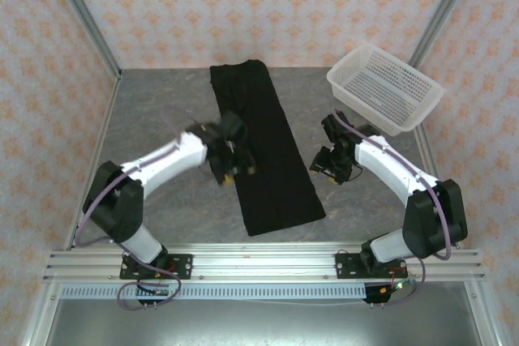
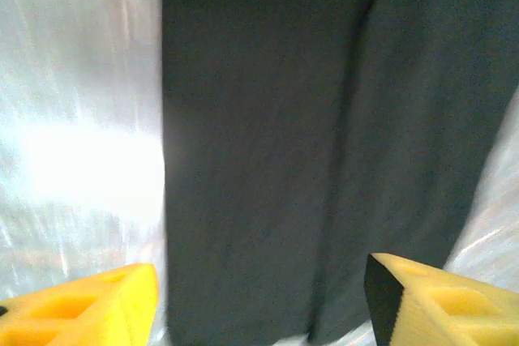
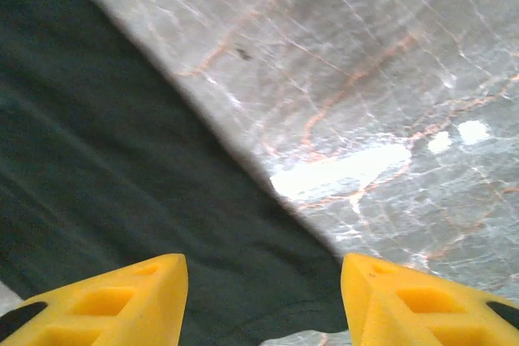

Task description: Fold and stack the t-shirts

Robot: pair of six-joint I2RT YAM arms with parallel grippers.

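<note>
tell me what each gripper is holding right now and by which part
Nothing is held. The left gripper and the right gripper are both open, with no cloth between their jaws; the black t-shirt lies free on the table.

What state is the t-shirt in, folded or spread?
Folded lengthwise: the t-shirt lies as a long narrow black strip, no sleeves showing.

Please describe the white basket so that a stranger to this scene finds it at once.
On the grey marble table, look to the far right corner. There stands the white mesh basket. Unlike the black t-shirt, a flat strip at the middle, it is pale, rigid and perforated.
</note>
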